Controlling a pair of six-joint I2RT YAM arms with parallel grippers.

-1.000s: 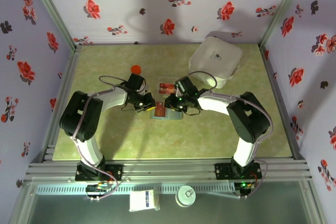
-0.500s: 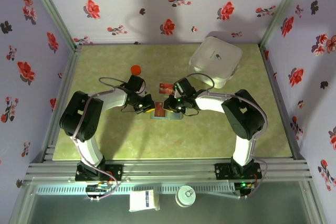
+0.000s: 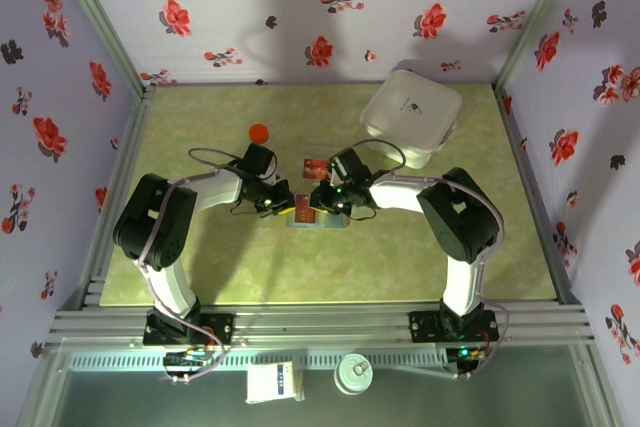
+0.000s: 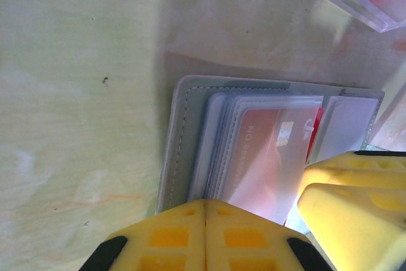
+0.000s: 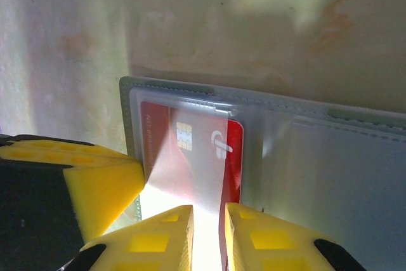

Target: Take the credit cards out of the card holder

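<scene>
Found the jaws of the left gripper (image 4: pixel 204 233) clenched finger against finger at the left end of the small flat grey-blue bifold card holder (image 4: pixel 181 138), nothing visible between them. Found those of the right gripper (image 5: pixel 209 236) a slit apart over the end of a thin red credit card (image 5: pixel 190 150). Could not tell whether they gripped the card, its clear sleeve, or nothing.

Located the card holder lying open on the green table (image 3: pixel 200 267), mid-table between both grippers and just near of a clear plastic box (image 3: pixel 318 165) with something red inside.

Judged the task barely begun. Saw the red credit card seated in its sleeve and no card drawn out beside the holder. Left to do: slide each card free with the holder pinned.

Took from the left wrist view the stacked sleeve edges and stitched rim. Took from the right wrist view the card's chip and logo, plus an empty-looking right panel. Took from the top view the layout, including a large white rounded case (image 3: pixel 410 117) at far right.
</scene>
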